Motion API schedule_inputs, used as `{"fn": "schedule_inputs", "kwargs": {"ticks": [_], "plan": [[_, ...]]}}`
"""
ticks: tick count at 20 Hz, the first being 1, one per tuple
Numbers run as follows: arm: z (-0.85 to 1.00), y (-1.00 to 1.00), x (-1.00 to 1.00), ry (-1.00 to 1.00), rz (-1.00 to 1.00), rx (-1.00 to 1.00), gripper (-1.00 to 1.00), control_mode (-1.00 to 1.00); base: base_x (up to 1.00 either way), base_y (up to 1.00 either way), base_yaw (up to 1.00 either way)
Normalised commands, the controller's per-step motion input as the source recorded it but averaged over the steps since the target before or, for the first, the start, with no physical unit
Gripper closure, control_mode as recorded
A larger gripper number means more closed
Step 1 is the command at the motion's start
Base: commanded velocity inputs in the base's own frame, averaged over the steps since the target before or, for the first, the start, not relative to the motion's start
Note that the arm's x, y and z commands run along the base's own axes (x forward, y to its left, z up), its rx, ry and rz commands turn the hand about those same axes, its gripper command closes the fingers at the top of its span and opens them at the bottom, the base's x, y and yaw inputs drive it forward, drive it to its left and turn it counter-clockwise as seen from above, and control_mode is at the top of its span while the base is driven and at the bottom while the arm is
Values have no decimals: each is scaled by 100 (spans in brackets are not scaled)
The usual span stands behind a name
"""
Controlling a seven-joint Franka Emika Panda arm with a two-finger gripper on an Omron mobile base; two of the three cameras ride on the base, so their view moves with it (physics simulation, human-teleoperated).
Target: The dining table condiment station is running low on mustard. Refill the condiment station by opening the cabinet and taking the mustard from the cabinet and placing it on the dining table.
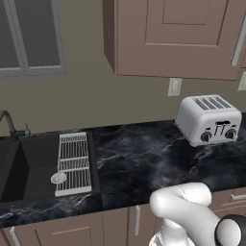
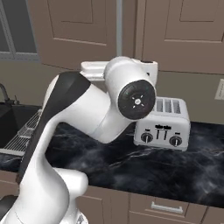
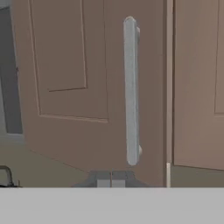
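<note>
The brown wooden wall cabinet (image 1: 178, 36) with recessed-panel doors hangs above the counter, and its left-hand door is slightly ajar. In the hand view the camera faces the left-hand door at an angle, with the seam to the neighbouring door just right of the long vertical silver bar handle (image 3: 131, 89). The same handle shows as a pale vertical bar in the right base view, directly above the arm's upper joint.

Below the cabinet runs the black white-veined marble counter (image 1: 144, 153), set on brown base cabinets (image 2: 166, 205) with short handles. At the counter's left end sits a dark sink basin (image 1: 29, 163) with a white wire rack (image 1: 73, 163) laid across its right part and a dark faucet (image 1: 7, 120) behind it. A grey-framed window (image 1: 29, 38) is set in the wall above the sink.

A silver four-slot toaster (image 1: 209, 119) with two black knobs stands on the right part of the counter, against the wall.

The white arm rises in front of the counter, its hand lifted to cabinet height. The two-finger gripper (image 3: 111, 179) shows only its dark tips at the bottom of the hand view, below the handle and apart from it; whether the pincer is open or closed cannot be told.
</note>
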Motion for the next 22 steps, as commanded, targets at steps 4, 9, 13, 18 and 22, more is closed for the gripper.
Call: {"fn": "schedule_inputs", "kwargs": {"ticks": [4, 9, 13, 18, 22], "plan": [[14, 0, -33, -19, 4, 0, 100, -100, 0, 0, 0], [0, 0, 0, -32, 9, -1, 100, -100, 0, 0, 0], [0, 0, 0, -33, 6, -9, 100, -100, 0, 0, 0], [0, -4, 0, -31, 1, -9, -100, -100, 0, 0, 0], [0, -26, 0, -34, 0, -4, -100, -100, 0, 0, 0]]}}
